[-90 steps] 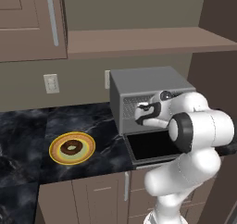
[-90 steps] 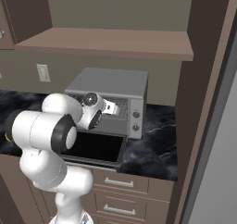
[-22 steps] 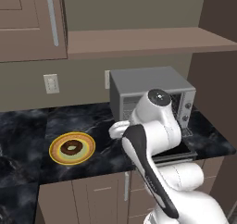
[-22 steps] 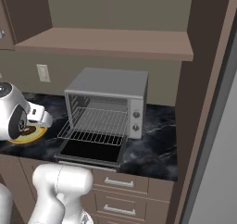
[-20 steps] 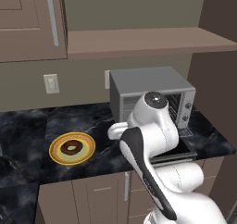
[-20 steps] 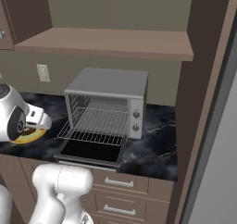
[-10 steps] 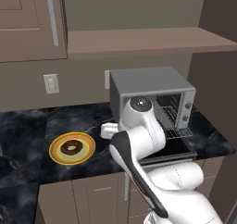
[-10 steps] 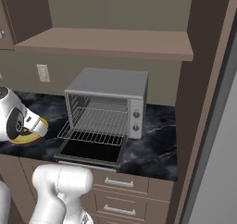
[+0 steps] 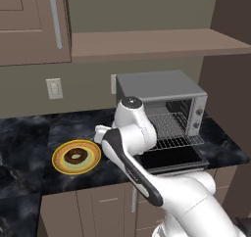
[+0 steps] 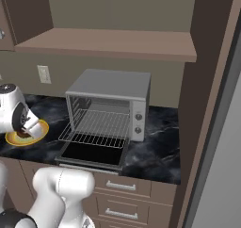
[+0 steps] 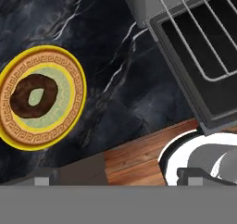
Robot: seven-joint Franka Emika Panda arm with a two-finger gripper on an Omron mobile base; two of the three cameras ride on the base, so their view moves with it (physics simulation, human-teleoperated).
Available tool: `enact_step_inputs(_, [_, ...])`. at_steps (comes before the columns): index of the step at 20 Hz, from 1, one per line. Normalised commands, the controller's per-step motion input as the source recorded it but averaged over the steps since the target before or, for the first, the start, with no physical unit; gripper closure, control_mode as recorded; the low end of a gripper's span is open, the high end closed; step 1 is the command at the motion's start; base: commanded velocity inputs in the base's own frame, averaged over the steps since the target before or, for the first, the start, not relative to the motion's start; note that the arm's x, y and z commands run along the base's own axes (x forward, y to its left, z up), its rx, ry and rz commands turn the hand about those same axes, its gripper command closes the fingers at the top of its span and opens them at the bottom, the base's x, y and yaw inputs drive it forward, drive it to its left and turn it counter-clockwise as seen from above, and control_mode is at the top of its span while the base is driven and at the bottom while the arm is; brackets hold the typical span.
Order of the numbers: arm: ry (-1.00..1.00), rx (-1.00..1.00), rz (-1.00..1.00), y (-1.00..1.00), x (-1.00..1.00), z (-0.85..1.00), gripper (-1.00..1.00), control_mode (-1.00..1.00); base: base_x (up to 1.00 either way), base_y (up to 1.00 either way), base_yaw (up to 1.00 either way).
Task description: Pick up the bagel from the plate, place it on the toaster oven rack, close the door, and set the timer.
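The small dark brown ring-shaped bagel [image 9: 75, 156] lies flat in the pale green centre of the round yellow-and-orange banded plate [image 9: 61, 163], and that plate sits on the black marbled desk [image 9: 29, 148], well left of the oven. In the hand view the bagel [image 11: 33, 95] shows its centre hole clearly, with the plate's patterned rim [image 11: 55, 126] all around it — nothing is touching it.

The white arm [image 9: 132, 133] bends over the desk between plate and oven. The tool itself is hard to make out here: its fingertips are not clear in the hand view, and in the right base view the hand end [image 10: 29, 126] hangs just above the near side of the plate [image 10: 41, 128]. Going by its spread, the tool stands wide open and holds nothing.

Over to the right, the grey boxy metal toaster oven [image 9: 162, 86] has its dark glass door [image 9: 171, 158] dropped flat open. The silver wire rack [image 10: 96, 128] sticks out of the cavity over the door [image 10: 92, 154] and is bare. Small knobs [image 10: 138, 122] run down the narrow control strip on the oven's right.
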Motion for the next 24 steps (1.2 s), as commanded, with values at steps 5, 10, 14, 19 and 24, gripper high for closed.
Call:
enact_step_inputs(5, [0.0,0.0,-0.06,0.55,0.3,-0.44,-1.0,-1.0,0.0,0.0,0.0])
enact_step_inputs(10, [0.0,0.0,-0.05,0.45,0.42,-0.33,-1.0,-1.0,0.0,0.0,0.0])
enact_step_inputs(14, [0.0,0.0,-0.1,0.25,0.46,-0.21,-1.0,-1.0,0.0,0.0,0.0])
enact_step_inputs(19, [0.0,0.0,-0.11,0.13,0.38,-0.2,-1.0,-1.0,0.0,0.0,0.0])
enact_step_inputs(24, [0.1,0.0,-0.02,0.24,0.32,-0.3,-1.0,-1.0,0.0,0.0,0.0])
